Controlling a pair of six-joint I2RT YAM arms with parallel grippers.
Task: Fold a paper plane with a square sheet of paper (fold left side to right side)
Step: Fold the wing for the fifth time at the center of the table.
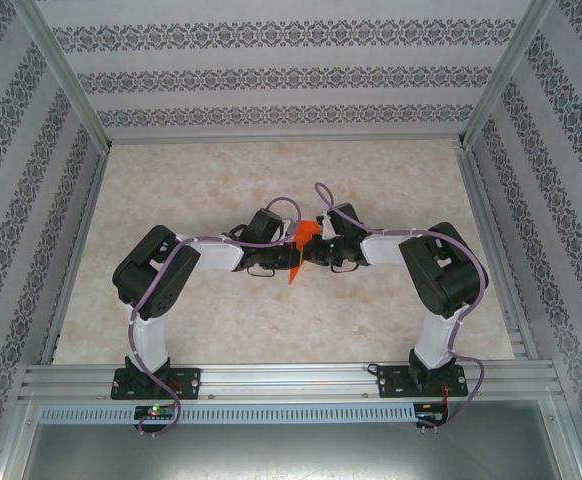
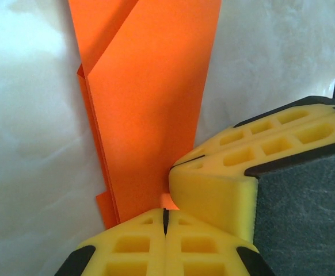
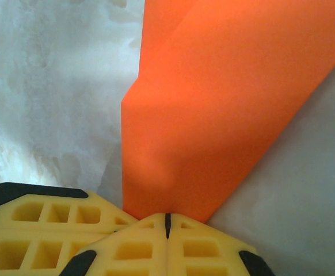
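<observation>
At the near edge of the table (image 1: 271,330), both arm bases, elbows spread outward. Further in, at mid-table, left gripper (image 1: 283,258) and right gripper (image 1: 316,252) meeting tip to tip, each clenched on the orange sheet of paper (image 1: 303,240). From the left wrist, yellow pads (image 2: 139,247) pressed together on the folded layers, the other gripper's pads touching just beside. Between the grippers, a narrow wedge, point toward the near side. Behind, patterned wall (image 1: 291,75).

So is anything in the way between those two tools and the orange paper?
Nothing visible. The left tool and the right tool are each shut on the folded orange paper, side by side partway along it.
</observation>
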